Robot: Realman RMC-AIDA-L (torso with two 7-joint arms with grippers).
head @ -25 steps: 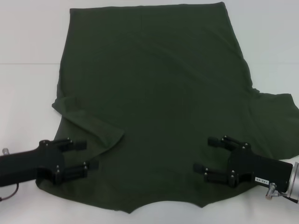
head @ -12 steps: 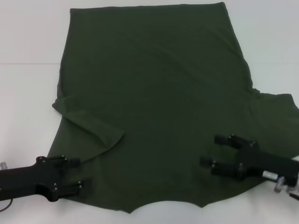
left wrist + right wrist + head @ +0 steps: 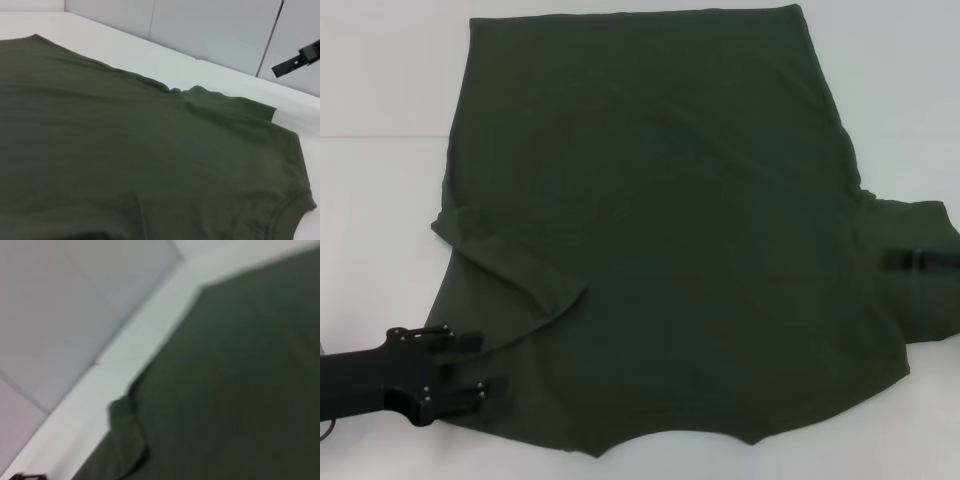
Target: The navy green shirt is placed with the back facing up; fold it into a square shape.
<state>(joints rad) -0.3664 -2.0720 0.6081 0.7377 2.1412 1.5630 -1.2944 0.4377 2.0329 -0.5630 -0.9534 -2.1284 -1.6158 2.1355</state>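
Left gripper (image 3: pixel 478 368) at the near left corner of the scene, arm reaching in from the left edge. Its two black fingers (image 3: pixel 460 341) are spread apart, released, pointing toward the shirt; tips lie over the near left edge of the fabric, nothing visibly pinched between them.

Dark green shirt (image 3: pixel 660 230) spread flat on the white table (image 3: pixel 380 200), covering most of the middle. Neckline curve sits at the near edge, scooped inward between two points. Near left: the left sleeve is folded over onto the body, its edge making a diagonal flap just beyond the left gripper. Surface mostly smooth, faint creases only.

Right side, mid-depth: the right sleeve lies out flat past the body toward the right edge. Right gripper (image 3: pixel 920 259) shows only as a short dark bar at the frame's right edge, over that sleeve; cannot tell whether its fingers are apart or closed, or if it touches the cloth. The left wrist view shows the same gripper (image 3: pixel 299 59) as a dark piece off beyond the shirt (image 3: pixel 125 150), against the pale wall.

Far side: the hem runs straight across the far edge of the table (image 3: pixel 150 55), both far corners lying flat. The right wrist view shows the shirt (image 3: pixel 240 390) with a small rumpled fold at its edge beside the white table (image 3: pixel 140 340).
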